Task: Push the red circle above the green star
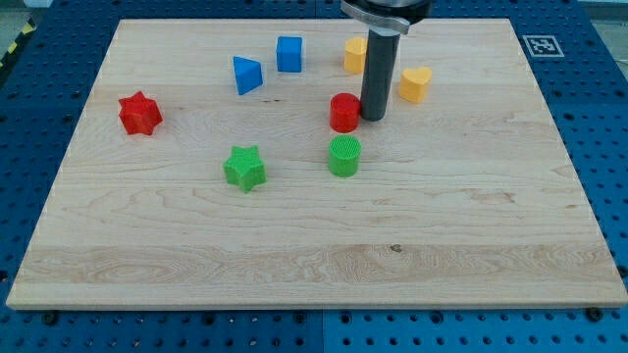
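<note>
A pale wooden board [314, 245] lies on a blue perforated bench [29, 59], with small coloured blocks scattered over its upper half. Farthest toward the view's left sits a red star [139, 113], alone and well apart from the rest. Moving right, a green star [244, 167] rests near the middle of the board, and toward the view's top from it stand a blue triangular block [246, 75] and, just to its right, a blue cube [288, 53]. Next comes the red circle [344, 113], up and to the right of the green star, with a green circle [344, 156] close beneath it. The arm's dark rod comes straight down from the view's top, and its tip [373, 118] stands against the red circle's right side, touching or nearly so. The arm carries no claw, so nothing is grasped. Partly behind the rod is a yellow block [354, 55], shape unclear, and farthest right a yellow heart [415, 84].
</note>
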